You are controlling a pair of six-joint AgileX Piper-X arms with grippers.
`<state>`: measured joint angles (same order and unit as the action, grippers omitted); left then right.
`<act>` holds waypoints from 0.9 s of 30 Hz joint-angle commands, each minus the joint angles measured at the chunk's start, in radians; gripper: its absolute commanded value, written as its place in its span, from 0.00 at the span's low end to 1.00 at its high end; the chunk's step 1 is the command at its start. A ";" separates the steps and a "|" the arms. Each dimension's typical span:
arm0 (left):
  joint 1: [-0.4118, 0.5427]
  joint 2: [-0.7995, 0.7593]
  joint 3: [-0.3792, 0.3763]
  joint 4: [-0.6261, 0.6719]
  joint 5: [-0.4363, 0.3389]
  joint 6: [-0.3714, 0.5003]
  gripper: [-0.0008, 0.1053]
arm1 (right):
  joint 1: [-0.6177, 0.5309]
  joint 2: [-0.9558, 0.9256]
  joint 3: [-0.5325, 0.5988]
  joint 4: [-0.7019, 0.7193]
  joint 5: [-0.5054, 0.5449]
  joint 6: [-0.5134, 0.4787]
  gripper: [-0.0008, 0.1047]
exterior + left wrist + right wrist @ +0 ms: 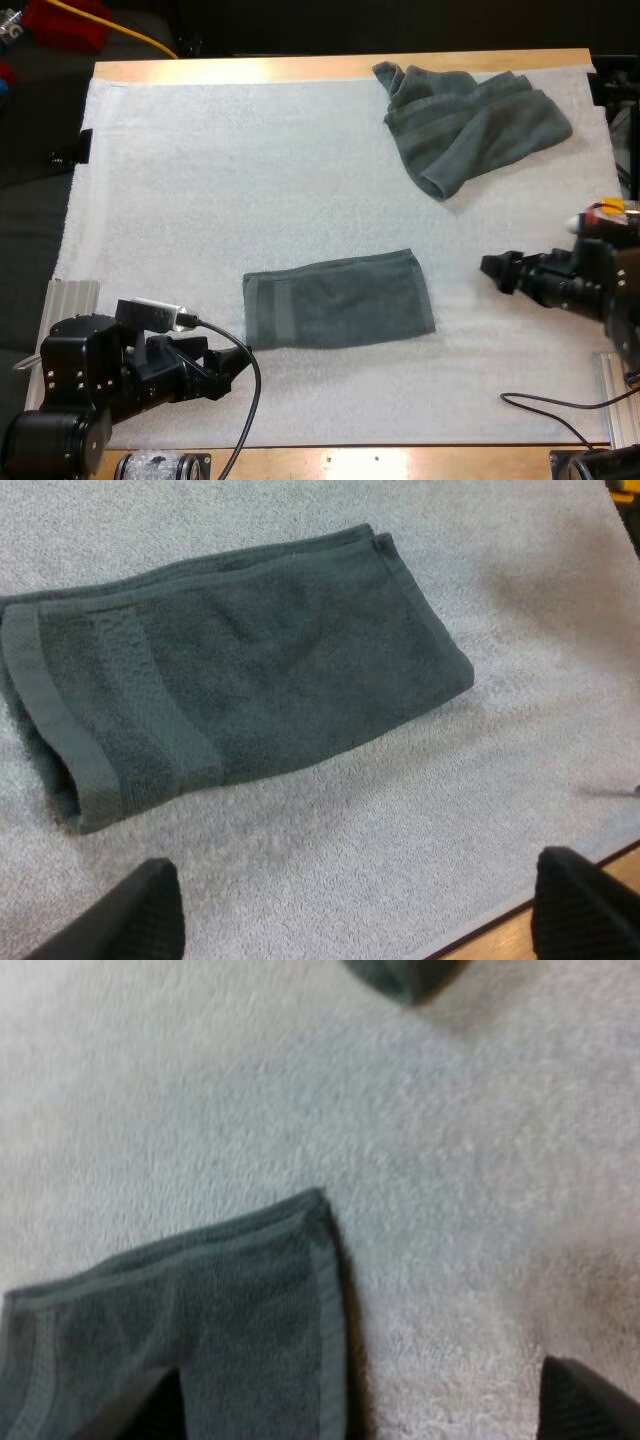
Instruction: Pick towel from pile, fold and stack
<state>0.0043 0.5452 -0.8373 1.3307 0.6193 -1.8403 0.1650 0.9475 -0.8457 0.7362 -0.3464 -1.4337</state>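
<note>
Crumpled towel (470,125) beyond folded towel (338,300), rightward

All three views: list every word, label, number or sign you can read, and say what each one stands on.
No readable text in these views.
Folded towel: woven bands, no label or print.
Crumpled towel: no label or print.
White mat: plain.
Small orange and yellow patch by the right arm: too small to tell whether it bears text.
</note>
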 commanded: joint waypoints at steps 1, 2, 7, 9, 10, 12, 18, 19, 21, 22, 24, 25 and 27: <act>-0.001 -0.004 -0.008 0.002 0.014 -0.003 0.66 | -0.034 0.018 -0.001 0.009 -0.048 -0.034 0.66; -0.001 -0.004 -0.008 0.002 0.014 -0.003 0.66 | -0.052 0.031 0.000 0.009 -0.063 -0.040 0.66; -0.001 -0.004 -0.008 0.002 0.014 -0.003 0.66 | -0.103 0.134 -0.001 0.009 -0.166 -0.103 0.66; -0.001 -0.004 -0.008 0.002 0.014 -0.003 0.66 | -0.104 0.170 -0.001 0.009 -0.193 -0.127 0.66; -0.001 -0.004 -0.008 0.002 0.014 -0.003 0.66 | -0.104 0.199 -0.001 0.007 -0.215 -0.143 0.66; -0.001 -0.004 -0.008 0.002 0.014 -0.003 0.66 | -0.104 0.244 -0.001 0.002 -0.252 -0.164 0.66; -0.001 -0.004 -0.008 0.002 0.014 -0.003 0.66 | -0.104 0.381 -0.001 -0.070 -0.441 -0.194 0.66; -0.001 -0.004 -0.008 0.002 0.014 -0.003 0.66 | -0.102 0.406 -0.001 -0.088 -0.455 -0.194 0.66; -0.001 -0.004 -0.008 0.002 0.014 -0.003 0.66 | -0.102 0.443 -0.001 -0.110 -0.482 -0.189 0.66; -0.001 -0.004 -0.008 0.002 0.014 -0.003 0.66 | -0.102 0.466 -0.001 -0.122 -0.501 -0.186 0.66; -0.001 -0.004 -0.008 0.002 0.014 -0.003 0.66 | -0.102 0.492 -0.001 -0.133 -0.519 -0.186 0.66; -0.001 -0.004 -0.008 0.002 0.014 -0.003 0.66 | -0.102 0.511 -0.001 -0.140 -0.527 -0.186 0.66; -0.001 -0.004 -0.008 0.002 0.014 -0.003 0.66 | -0.097 0.538 -0.001 -0.148 -0.532 -0.186 0.66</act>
<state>0.0043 0.5452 -0.8373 1.3307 0.6193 -1.8403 0.0688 1.4832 -0.8457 0.5869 -0.8563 -1.6155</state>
